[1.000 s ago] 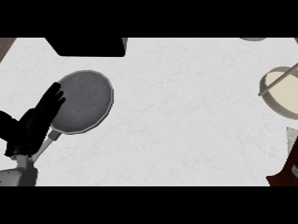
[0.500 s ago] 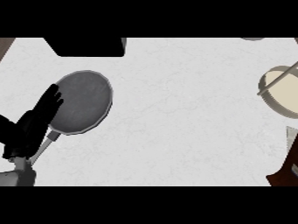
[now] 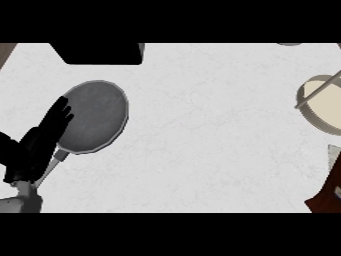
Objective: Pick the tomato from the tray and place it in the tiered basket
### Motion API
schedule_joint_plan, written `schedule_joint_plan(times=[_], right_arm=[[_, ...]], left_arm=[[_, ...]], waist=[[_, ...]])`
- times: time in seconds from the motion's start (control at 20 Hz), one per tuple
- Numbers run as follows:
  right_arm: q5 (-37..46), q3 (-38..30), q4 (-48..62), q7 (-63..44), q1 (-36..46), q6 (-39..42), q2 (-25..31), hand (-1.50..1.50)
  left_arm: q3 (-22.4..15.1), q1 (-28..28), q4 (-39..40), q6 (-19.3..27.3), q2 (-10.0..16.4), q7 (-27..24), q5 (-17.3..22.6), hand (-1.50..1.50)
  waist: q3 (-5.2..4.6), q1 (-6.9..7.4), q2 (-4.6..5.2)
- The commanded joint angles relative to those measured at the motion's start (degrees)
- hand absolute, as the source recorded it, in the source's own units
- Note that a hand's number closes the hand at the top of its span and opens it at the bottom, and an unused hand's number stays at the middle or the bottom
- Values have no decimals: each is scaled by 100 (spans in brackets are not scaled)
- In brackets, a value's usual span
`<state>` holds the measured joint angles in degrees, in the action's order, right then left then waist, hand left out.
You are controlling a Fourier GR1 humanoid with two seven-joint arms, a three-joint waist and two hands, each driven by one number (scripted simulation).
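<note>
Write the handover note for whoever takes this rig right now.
Left hand: open, fingers straight, over the left edge of the pan, holding nothing visible.
Right hand: not in view.
Tomato: not visible; possibly hidden under the hand.
Tiered basket: at the view's right, no tomato in the tier that shows.
Done: nothing that shows.
Left: find and grasp the tomato, carry it to the basket.

Counter (image 3: 202, 150) looks like matt, faintly veined white stone; pan (image 3: 95, 117) at nine o'clock, dull grey; tiered basket (image 3: 303, 109) at three o'clock, metal-framed.
</note>
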<state>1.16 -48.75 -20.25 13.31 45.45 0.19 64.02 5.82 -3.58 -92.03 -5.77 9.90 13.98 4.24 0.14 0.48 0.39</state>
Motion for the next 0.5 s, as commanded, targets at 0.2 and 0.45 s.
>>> schedule_joint_plan(times=[0.2, 0.45], right_arm=[[-396, -536, 643, 200, -859, 887, 1188, -150], [-552, -752, 932, 559, -1525, 1492, 1418, -150]], left_arm=[[157, -130, -124, -169, 204, 224, 179, 0], [-18, -85, -24, 50, -71, 94, -16, 0]], waist=[[15, 11, 9], [25, -47, 7]])
